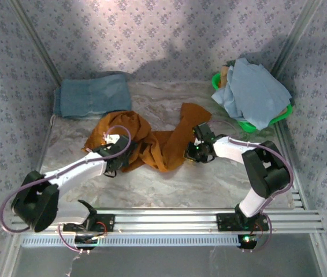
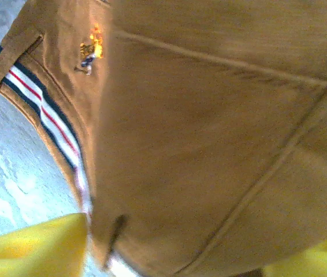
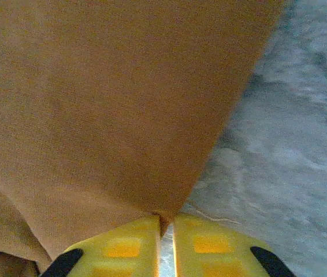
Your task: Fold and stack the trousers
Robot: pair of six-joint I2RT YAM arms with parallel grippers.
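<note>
The rust-orange trousers (image 1: 159,147) lie crumpled in a loose arc across the middle of the marble table (image 1: 210,184). My left gripper (image 1: 115,154) is at their left end. In the left wrist view its yellow fingers (image 2: 36,248) stand wide apart, so the left gripper (image 2: 210,234) is open, with the trousers (image 2: 210,127) and their striped waistband lining bulging between them. My right gripper (image 1: 194,151) is at the trousers' right side. In the right wrist view the right gripper (image 3: 164,219) is shut, pinching a corner of the trousers (image 3: 106,104) just above the table.
A folded grey-blue denim pair (image 1: 91,95) lies at the back left. A green basket (image 1: 216,81) at the back right holds a pale blue garment (image 1: 256,89). An aluminium rail (image 1: 169,216) runs along the near edge. Patterned walls close in the sides.
</note>
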